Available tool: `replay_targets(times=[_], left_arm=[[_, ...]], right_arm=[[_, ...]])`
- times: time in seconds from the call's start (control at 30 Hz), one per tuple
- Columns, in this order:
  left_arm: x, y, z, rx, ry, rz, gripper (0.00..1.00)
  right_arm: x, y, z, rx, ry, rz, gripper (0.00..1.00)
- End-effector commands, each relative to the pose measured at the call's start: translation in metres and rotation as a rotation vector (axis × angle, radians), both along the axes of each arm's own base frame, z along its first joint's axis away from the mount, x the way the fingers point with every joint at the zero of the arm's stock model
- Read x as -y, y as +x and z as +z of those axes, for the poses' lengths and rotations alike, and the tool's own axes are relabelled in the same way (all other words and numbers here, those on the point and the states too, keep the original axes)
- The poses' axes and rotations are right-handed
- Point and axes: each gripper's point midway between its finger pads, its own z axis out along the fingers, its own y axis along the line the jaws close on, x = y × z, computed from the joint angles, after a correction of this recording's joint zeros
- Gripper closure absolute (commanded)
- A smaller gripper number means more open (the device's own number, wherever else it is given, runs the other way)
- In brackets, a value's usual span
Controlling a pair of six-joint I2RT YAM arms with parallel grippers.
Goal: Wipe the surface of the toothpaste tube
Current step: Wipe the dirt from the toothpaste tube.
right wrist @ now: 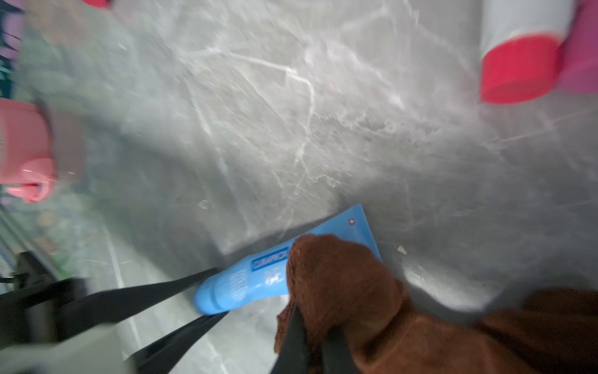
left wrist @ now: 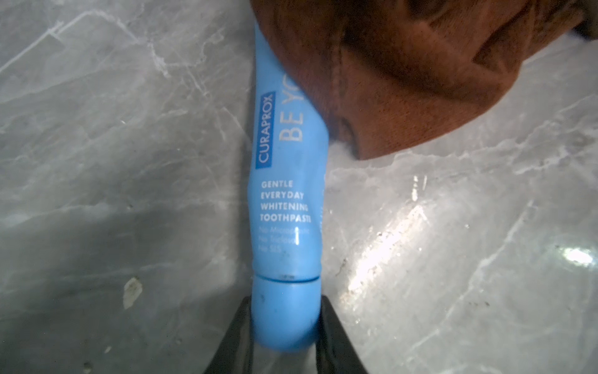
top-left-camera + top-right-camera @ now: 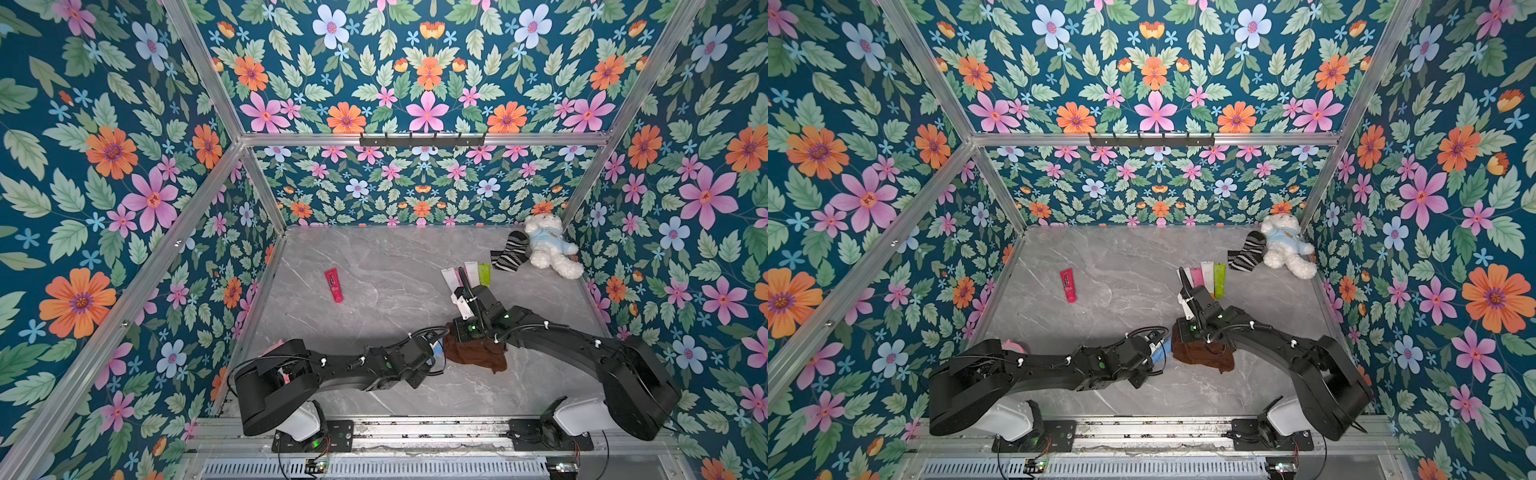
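Observation:
A light blue toothpaste tube (image 2: 288,194) lies low over the marble table (image 3: 374,266), and my left gripper (image 2: 286,304) is shut on its rounded cap. A brown cloth (image 2: 420,64) is draped over the middle of the tube. My right gripper (image 1: 314,343) is shut on that cloth (image 1: 339,285), holding it above the tube (image 1: 255,281) beside the left gripper (image 1: 210,294). In both top views the two arms meet at the front middle, with the cloth (image 3: 473,353) (image 3: 1202,353) between them. Only a sliver of the tube (image 3: 436,351) (image 3: 1160,353) shows there.
A red tube (image 3: 333,285) lies alone at mid left. A row of several tubes (image 3: 465,274) lies just behind the right wrist. A striped sock (image 3: 509,251) and a white teddy bear (image 3: 548,245) sit in the back right corner. A pink cup (image 1: 26,149) stands near the left arm.

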Motion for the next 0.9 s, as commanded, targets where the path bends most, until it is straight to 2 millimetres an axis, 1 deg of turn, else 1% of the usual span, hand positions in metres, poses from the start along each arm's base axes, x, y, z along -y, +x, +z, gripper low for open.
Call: replay_targets(times=[0.0, 0.1, 0.2, 0.23, 0.27, 0.33, 0.4, 0.43, 0.6, 0.7, 0.8, 0.87], left_arm=[[0.000, 0.002, 0.004, 0.022, -0.007, 0.000, 0.91], [0.001, 0.001, 0.003, 0.017, -0.010, -0.009, 0.91], [0.004, 0.001, 0.000, 0.009, -0.001, -0.018, 0.91], [0.004, 0.000, -0.001, 0.005, 0.002, -0.022, 0.89], [0.005, 0.000, -0.001, 0.005, 0.004, -0.025, 0.86], [0.006, 0.001, 0.000, 0.010, 0.003, -0.026, 0.78], [0.006, 0.002, 0.001, 0.014, 0.003, -0.024, 0.69], [0.007, 0.003, 0.002, 0.019, 0.003, -0.024, 0.67], [0.010, 0.007, 0.004, 0.033, 0.018, -0.029, 0.67], [0.012, 0.008, 0.004, 0.035, 0.024, -0.035, 0.68], [0.014, 0.010, 0.005, 0.041, 0.029, -0.038, 0.65], [0.014, 0.011, 0.007, 0.048, 0.027, -0.038, 0.58]], right_arm=[[-0.001, -0.008, -0.022, -0.046, 0.001, 0.009, 1.00], [0.004, -0.017, -0.040, -0.079, 0.006, -0.007, 1.00], [0.000, -0.025, -0.049, -0.106, 0.030, -0.002, 1.00], [-0.001, -0.026, -0.050, -0.109, 0.037, 0.001, 1.00], [-0.003, -0.027, -0.051, -0.109, 0.041, 0.003, 1.00], [-0.003, -0.027, -0.048, -0.102, 0.045, 0.002, 1.00], [-0.004, -0.025, -0.039, -0.079, 0.056, -0.002, 1.00], [-0.004, -0.024, -0.035, -0.066, 0.062, -0.005, 1.00], [-0.005, -0.017, -0.012, -0.023, 0.074, -0.007, 1.00], [-0.006, -0.012, -0.005, -0.004, 0.066, -0.008, 1.00], [-0.005, -0.004, -0.006, 0.014, 0.038, -0.016, 1.00], [-0.003, 0.000, -0.013, 0.010, 0.002, -0.022, 1.00]])
